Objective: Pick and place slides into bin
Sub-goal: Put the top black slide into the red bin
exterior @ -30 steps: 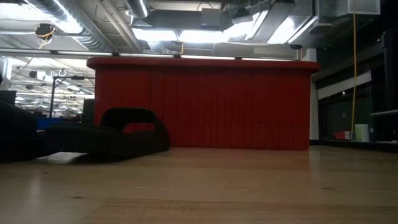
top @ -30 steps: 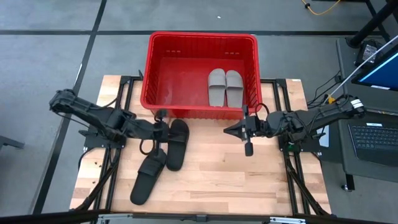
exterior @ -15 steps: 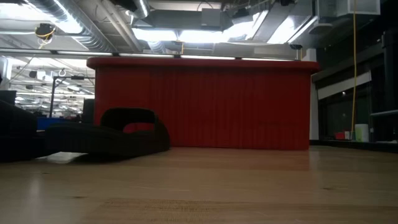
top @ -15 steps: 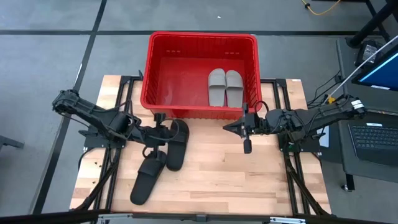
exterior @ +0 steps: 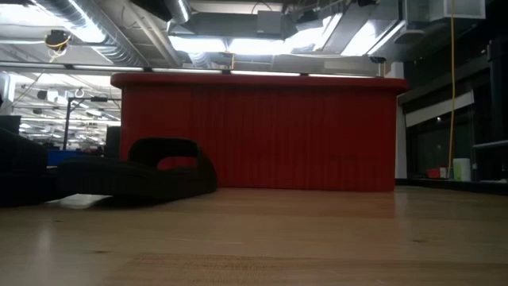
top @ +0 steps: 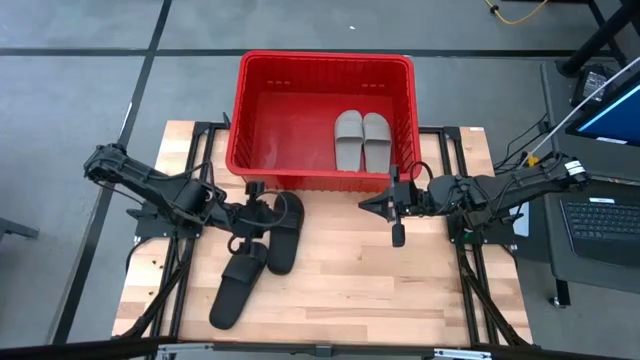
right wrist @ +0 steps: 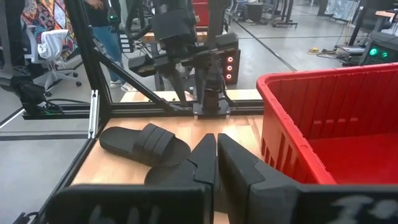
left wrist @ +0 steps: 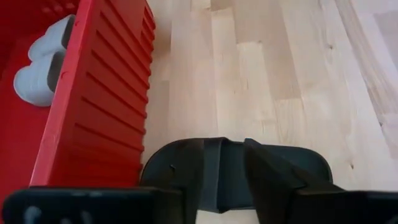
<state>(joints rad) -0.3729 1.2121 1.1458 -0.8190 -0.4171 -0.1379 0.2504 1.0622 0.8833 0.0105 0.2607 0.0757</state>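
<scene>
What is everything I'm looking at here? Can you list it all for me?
Grey slides: two, light grey, side by side inside the bin, right part.
Black slides: two, matte black, on the table in front of the bin, left side.
Bin: one, red, at the table's far edge.
Table: one, pale wood.
Laptop: one, dark, right of the table.
Left gripper: open, well above a black slide.
Right gripper: shut, empty, right of centre.

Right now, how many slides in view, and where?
4. Two grey slides lie side by side in the red bin, right half. One black slide lies on the table just before the bin, below the left claw; the other black slide lies nearer the table's front-left. None seem hidden.
</scene>
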